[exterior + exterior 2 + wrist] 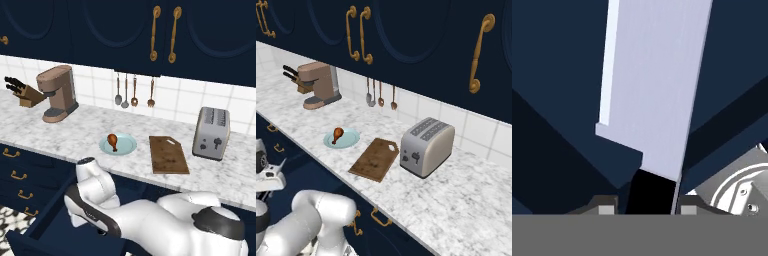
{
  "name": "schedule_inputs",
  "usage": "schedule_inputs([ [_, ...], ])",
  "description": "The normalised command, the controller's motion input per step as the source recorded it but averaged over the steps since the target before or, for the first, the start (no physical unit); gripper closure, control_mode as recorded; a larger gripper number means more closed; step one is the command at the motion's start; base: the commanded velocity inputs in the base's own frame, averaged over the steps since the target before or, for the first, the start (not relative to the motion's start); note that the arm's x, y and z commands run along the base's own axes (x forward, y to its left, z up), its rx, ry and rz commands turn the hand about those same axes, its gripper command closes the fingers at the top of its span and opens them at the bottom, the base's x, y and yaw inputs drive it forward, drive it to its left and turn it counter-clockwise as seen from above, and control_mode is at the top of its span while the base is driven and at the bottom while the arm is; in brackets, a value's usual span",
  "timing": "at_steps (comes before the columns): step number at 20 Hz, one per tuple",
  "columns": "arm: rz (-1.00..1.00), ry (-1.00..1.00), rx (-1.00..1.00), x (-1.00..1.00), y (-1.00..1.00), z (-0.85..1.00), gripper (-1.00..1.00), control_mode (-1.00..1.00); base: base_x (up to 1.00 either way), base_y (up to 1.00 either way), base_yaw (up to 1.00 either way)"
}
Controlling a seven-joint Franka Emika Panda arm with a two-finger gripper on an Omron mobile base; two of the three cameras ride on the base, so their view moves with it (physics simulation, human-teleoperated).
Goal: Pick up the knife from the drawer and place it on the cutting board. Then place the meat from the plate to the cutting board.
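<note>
The knife (654, 90) sits right in front of the hand camera, its broad silver blade running away from the lens and its black handle lying between the two fingertips of the gripper (643, 207), against the navy inside of the drawer (557, 75). The fingers look still open around the handle.

From the left base camera, the arm reaches down into the open drawer (47, 220) below the counter edge. On the marble counter (75, 132) the meat (113, 140) rests on the plate (125, 146), with the cutting board (168, 155) just to its right, then a toaster (212, 133). Far left stand a coffee machine (57, 92) and knife block (25, 92). Utensils (134, 92) hang on the tiled wall.
</note>
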Motion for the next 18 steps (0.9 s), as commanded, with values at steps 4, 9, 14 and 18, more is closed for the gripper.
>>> schedule_inputs([
  [4,0.00,-0.01,0.01,0.15,-0.44,0.42,1.00,-1.00,0.00,0.00,0.00],
  [9,0.00,0.00,0.00,0.36,-0.46,0.55,1.00,-1.00,0.00,0.00,0.00],
  [14,-0.02,-0.01,0.00,0.24,-0.48,0.52,1.00,-1.00,0.00,0.00,0.00],
  [18,-0.09,-0.06,0.00,0.38,-0.51,0.09,1.00,-1.00,0.00,0.00,0.00],
])
